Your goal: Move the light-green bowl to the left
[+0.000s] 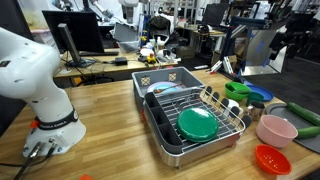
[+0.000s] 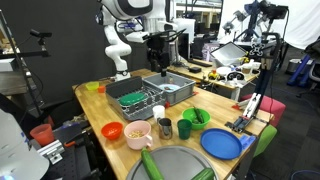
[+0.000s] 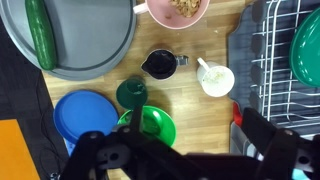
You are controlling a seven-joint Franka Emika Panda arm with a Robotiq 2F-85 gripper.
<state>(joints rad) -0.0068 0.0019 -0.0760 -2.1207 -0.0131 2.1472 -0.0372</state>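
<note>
The light-green bowl (image 2: 196, 118) stands upright on the wooden table, between a dark green cup (image 2: 184, 128) and a blue plate (image 2: 221, 143). It also shows in an exterior view (image 1: 237, 90) next to the dish rack. In the wrist view the light-green bowl (image 3: 152, 124) sits low and left of centre, partly hidden by my gripper's body. My gripper (image 2: 158, 62) hangs high above the table, roughly over the bowl. In the wrist view my gripper (image 3: 175, 150) is open and empty.
A pink bowl (image 3: 178, 10) with food, a silver cup (image 3: 160, 64) and a white cup (image 3: 216, 78) stand near the bowl. A dish rack (image 1: 225, 110) holds a dark green dish (image 1: 197, 123). A grey tray (image 3: 85, 45) carries a cucumber (image 3: 40, 35). A red bowl (image 1: 272, 158) sits near the table edge.
</note>
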